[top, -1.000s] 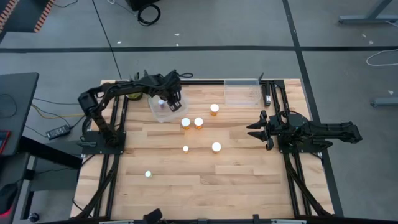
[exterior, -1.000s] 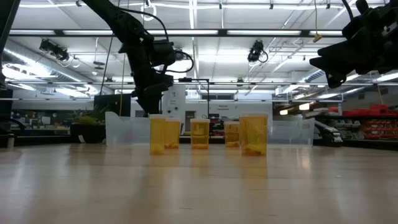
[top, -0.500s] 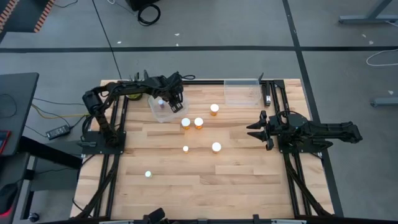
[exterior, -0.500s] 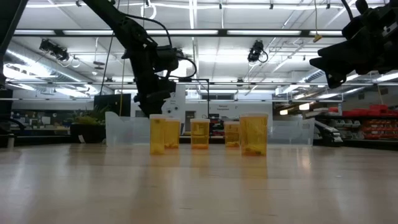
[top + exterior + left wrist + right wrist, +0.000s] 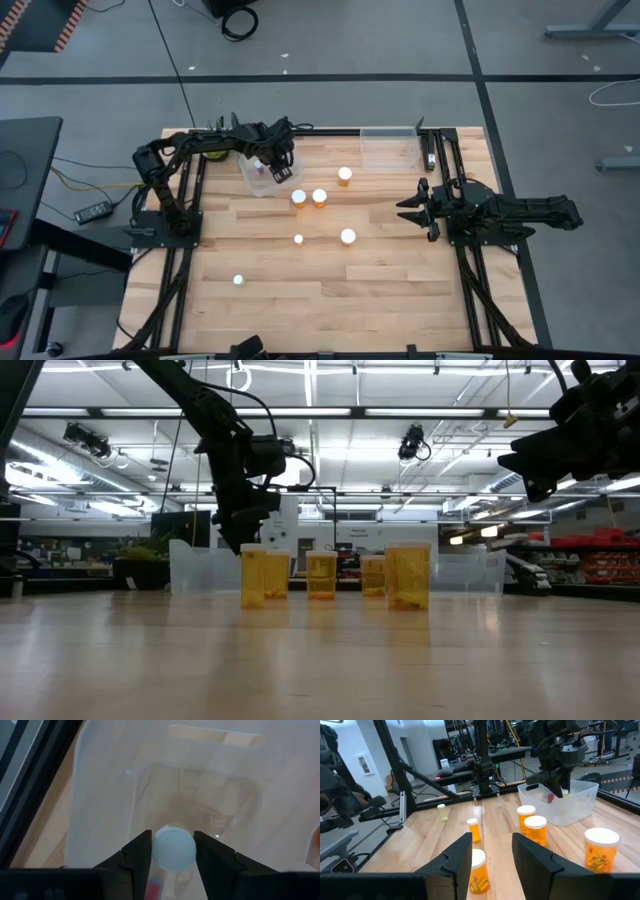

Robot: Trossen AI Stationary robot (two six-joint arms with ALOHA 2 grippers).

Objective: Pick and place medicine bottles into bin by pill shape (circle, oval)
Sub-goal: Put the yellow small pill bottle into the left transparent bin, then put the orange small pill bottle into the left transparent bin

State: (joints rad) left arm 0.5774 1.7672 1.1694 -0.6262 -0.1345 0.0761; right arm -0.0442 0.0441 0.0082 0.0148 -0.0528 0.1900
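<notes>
My left gripper [image 5: 268, 168] is over the clear bin [image 5: 248, 182] at the far left and is shut on a narrow bottle with a white cap [image 5: 173, 849]. The right wrist view shows this gripper [image 5: 555, 785] at the bin's mouth [image 5: 580, 795]. Three orange bottles [image 5: 298, 197] [image 5: 320, 196] [image 5: 344, 175] stand near the bin. A wide one [image 5: 348, 237] and two narrow ones [image 5: 298, 239] [image 5: 238, 280] stand nearer. My right gripper [image 5: 415, 208] is open and empty at the right, above the table. My left gripper pinches the bottle between its two fingers at the sides of its white cap [image 5: 160, 851]. The fingers come from above, pointing down. The bottle hangs upright below them, its reddish body [image 5: 550, 797] at the bin's mouth; whether it touches the bin's floor, I cannot tell.
A second clear bin [image 5: 388, 147] stands at the far edge, right of middle. A small green roll of tape [image 5: 215, 155] is beside the left bin. Dark rails [image 5: 190, 200] [image 5: 470, 270] run along both sides of the wooden table. There is open table along the near edge.
My left gripper has gone down a little toward the left bin, still shut on the bottle, which stays upright.
</notes>
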